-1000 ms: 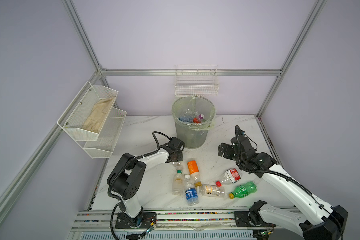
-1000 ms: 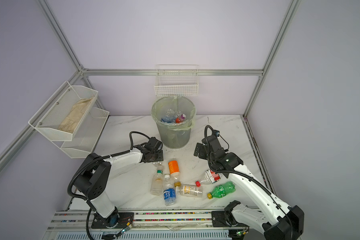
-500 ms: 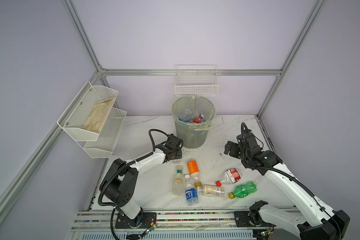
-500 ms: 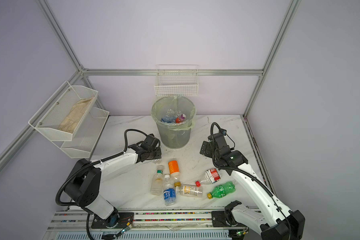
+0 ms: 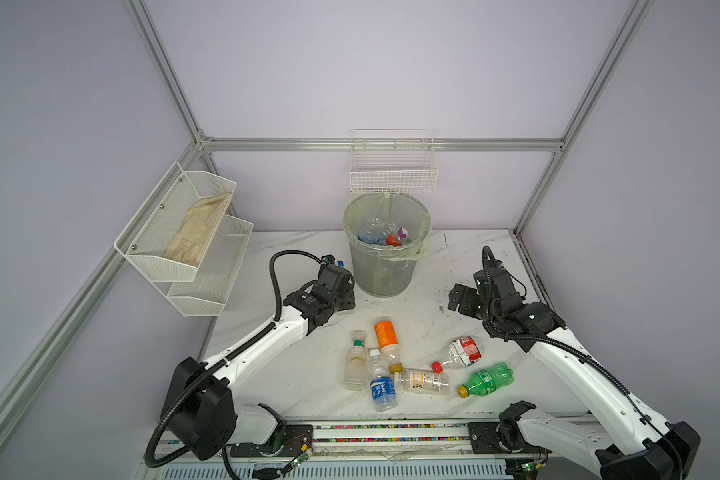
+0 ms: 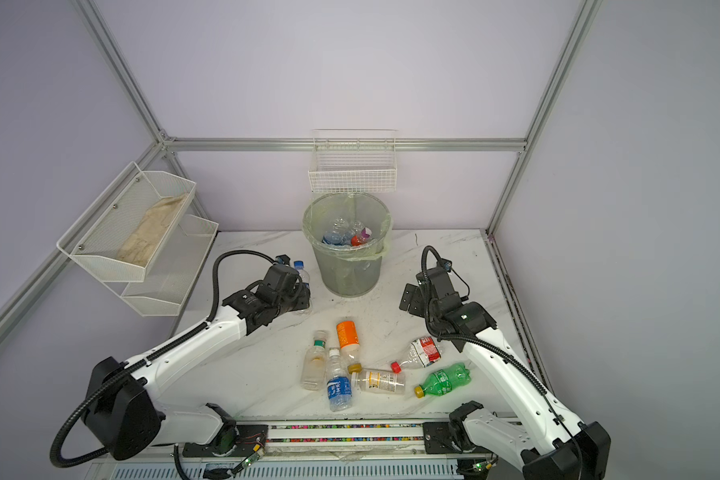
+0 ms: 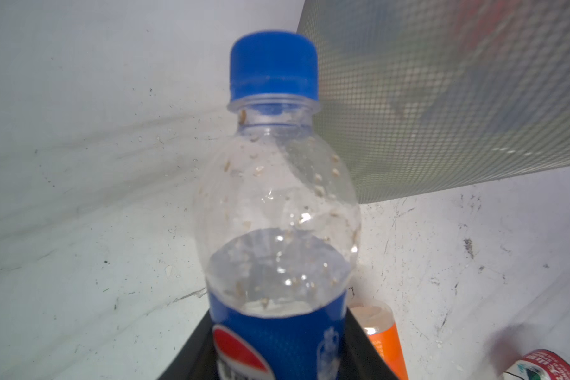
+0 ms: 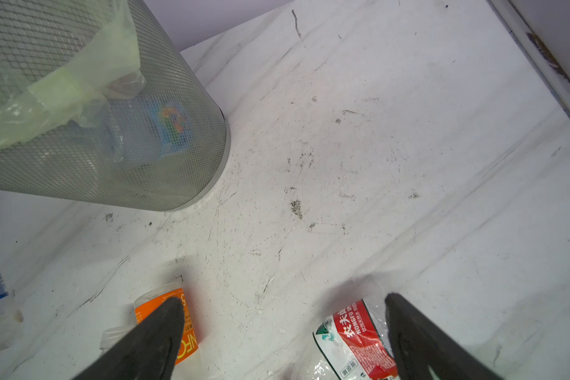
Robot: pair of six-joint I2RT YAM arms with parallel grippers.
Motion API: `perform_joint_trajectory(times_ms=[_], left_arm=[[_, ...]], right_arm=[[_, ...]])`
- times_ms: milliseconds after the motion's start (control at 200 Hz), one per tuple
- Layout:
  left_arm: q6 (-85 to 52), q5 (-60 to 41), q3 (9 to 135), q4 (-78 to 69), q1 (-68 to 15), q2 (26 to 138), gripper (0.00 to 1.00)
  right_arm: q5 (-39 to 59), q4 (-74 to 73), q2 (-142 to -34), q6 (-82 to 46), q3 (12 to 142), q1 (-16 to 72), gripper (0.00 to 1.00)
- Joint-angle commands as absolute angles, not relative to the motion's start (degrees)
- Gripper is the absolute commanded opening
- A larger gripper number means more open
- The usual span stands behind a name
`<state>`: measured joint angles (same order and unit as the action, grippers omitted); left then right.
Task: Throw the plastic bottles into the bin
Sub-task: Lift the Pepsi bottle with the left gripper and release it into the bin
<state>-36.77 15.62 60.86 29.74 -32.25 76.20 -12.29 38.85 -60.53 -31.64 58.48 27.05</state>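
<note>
My left gripper (image 5: 342, 293) (image 6: 303, 291) is shut on a clear bottle with a blue cap (image 6: 300, 269) and blue label (image 7: 277, 204), held upright just left of the bin (image 5: 381, 274) (image 6: 350, 274). The grey mesh bin with a pale green bag holds several bottles. My right gripper (image 5: 460, 300) (image 8: 282, 302) hangs open and empty to the right of the bin. Below it lie an orange-labelled bottle (image 5: 385, 336) (image 8: 165, 316) and a crumpled red-labelled bottle (image 5: 461, 353) (image 8: 356, 335). A green-capped bottle (image 5: 355, 365), a blue-labelled bottle (image 5: 381, 386), a yellow-capped bottle (image 5: 422, 380) and a green bottle (image 5: 488, 379) lie near the front.
A white wire basket (image 5: 393, 178) hangs on the back wall right above the bin. White mesh shelf trays (image 5: 184, 245) with a cloth stick out from the left wall. The marble table (image 5: 300, 374) ends in a rail at the front.
My left gripper has closed on the blue-capped bottle and drawn a little to the left. My right arm has shifted slightly to the right, its jaws staying open.
</note>
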Motion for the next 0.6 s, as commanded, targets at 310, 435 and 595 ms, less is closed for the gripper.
perform_joint_trajectory(times_ms=[310, 435, 595], left_arm=[[-30.91, 18.48, 63.45, 28.75, -31.90, 62.20, 0.42], [-29.66, 18.32, 64.54, 28.02, -31.90, 58.96, 0.41], [-27.93, 17.35, 65.80, 26.31, -31.90, 55.50, 0.41]], right_arm=[[-10.87, 38.81, -58.61, -31.99, 56.50, 26.89, 0.97], [-9.73, 38.03, -58.56, -31.99, 56.01, 26.90, 0.97], [-8.41, 37.00, -58.58, -32.14, 55.20, 26.94, 0.97]])
